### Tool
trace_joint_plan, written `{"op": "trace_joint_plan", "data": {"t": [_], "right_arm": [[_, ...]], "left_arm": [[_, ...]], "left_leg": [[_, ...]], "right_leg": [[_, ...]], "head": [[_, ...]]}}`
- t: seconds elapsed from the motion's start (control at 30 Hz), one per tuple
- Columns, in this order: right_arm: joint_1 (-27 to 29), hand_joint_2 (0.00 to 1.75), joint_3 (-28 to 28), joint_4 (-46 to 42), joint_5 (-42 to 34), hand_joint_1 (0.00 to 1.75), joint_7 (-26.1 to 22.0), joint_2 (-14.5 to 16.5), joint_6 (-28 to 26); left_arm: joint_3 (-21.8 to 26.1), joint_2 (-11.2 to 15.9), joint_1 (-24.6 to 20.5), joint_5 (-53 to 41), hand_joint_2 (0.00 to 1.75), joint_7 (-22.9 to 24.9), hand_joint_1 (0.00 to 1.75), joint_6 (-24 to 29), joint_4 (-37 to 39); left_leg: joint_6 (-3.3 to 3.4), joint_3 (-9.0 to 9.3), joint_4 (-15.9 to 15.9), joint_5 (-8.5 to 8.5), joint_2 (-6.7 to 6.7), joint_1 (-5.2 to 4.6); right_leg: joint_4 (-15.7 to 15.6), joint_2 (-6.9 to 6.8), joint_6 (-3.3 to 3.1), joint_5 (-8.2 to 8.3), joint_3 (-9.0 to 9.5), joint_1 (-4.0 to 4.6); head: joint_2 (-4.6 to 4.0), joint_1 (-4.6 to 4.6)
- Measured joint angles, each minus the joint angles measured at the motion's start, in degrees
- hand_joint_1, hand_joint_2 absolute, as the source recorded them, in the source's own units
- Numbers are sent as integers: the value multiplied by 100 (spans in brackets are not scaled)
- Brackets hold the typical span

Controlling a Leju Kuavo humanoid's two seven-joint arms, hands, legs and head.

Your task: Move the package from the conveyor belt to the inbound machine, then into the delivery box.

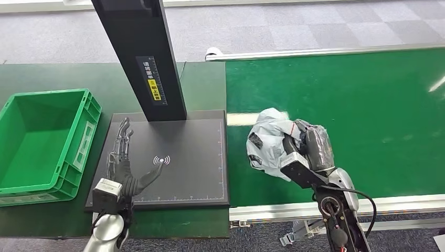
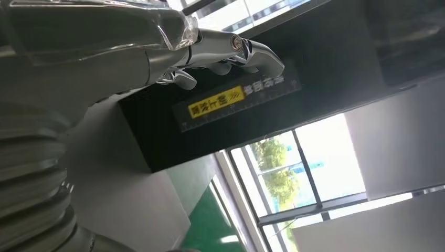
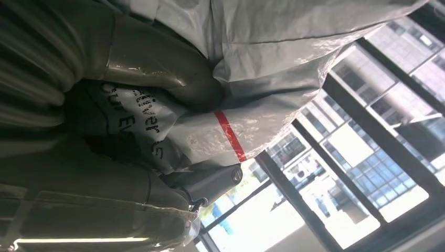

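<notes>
A green crate (image 1: 44, 144) is sitting at the far left on the dark green table (image 1: 199, 84), w/ nothing seen inside it. Just beside it, to the right, the black scanner plate (image 1: 194, 163) is lying flat, w/ a white signal mark (image 1: 162, 160) near its middle & a black post (image 1: 141, 58) rising from its back edge. A yellow & white label (image 1: 152, 80) is being carried on the post's face; in the left wrist view the same label (image 2: 231, 100) is being seen from below.

The left hand (image 1: 122, 163) is being held over the plate's left part, palm flat, fingers (image 1: 124, 137) stretched fwd & apart, thumb spread toward the signal mark; nothing is being gripped. In the left wrist view the fingers (image 2: 231, 50) are seen extended under the post, again w/ nothing in them.

Further right, the bright green belt (image 1: 357, 100) is running alongside the plate, edged by silver rails (image 1: 315, 52). The package (image 1: 267, 142), a crumpled grey-white plastic bag, is at the belt's near left part, close to the plate's right edge; whether it is being lifted clear of the belt cannot be told. The right hand (image 1: 307, 147) is being wrapped around its right side, fingers clamped on the bag. In the right wrist view the bag (image 3: 262, 94) is pressed against the hand (image 3: 105, 157), w/ a red stripe & black lettering showing, thumb (image 3: 157, 73) pressed into the plastic.
</notes>
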Motion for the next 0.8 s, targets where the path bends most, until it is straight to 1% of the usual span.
{"op": "trace_joint_plan", "data": {"t": [0.07, 0.13, 0.3, 0.5, 0.67, 0.8], "right_arm": [[-294, 175, 209, 117, -41, 175, 163, 5, 345], [-626, 175, 414, 426, -111, 175, 229, 50, 550], [-1275, 175, 880, 1527, -383, 175, 154, 329, 840], [-1869, 175, 1178, 2782, -645, 175, -25, 791, 969], [-2231, 175, 1295, 3720, -841, 175, -243, 1209, 1019], [-2446, 175, 1373, 4252, -934, 175, -293, 1480, 1062]], "left_arm": [[116, 89, -263, -163, 175, 40, 0, 95, -2], [248, 172, -537, -284, 175, 106, 0, 139, 71], [656, 424, -1109, -381, 175, 172, 0, 162, 449], [1021, 655, -1481, -392, 175, 138, 0, 164, 971], [1129, 735, -1822, -439, 175, 47, 0, 222, 1557], [1198, 788, -1998, -440, 175, 8, 0, 230, 1948]], "left_leg": [[-3, 0, 0, 6, 1, 1], [-8, 2, -1, 14, 0, 5], [-19, 2, -1, 25, 0, 14], [-19, -5, -1, 26, -1, 15], [-19, -5, -1, 26, 0, 14], [-20, -5, 0, 26, 0, 14]], "right_leg": [[1, 0, -2, 3, -1, 2], [2, 0, -5, 7, 1, 5], [9, 1, -12, 13, 0, 15], [11, 1, -13, 12, -8, 17], [10, 1, -13, 13, -9, 16], [10, 1, -13, 13, -11, 16]], "head": [[0, -1], [0, 1], [0, 1], [0, 2], [0, 3], [0, 1]]}}
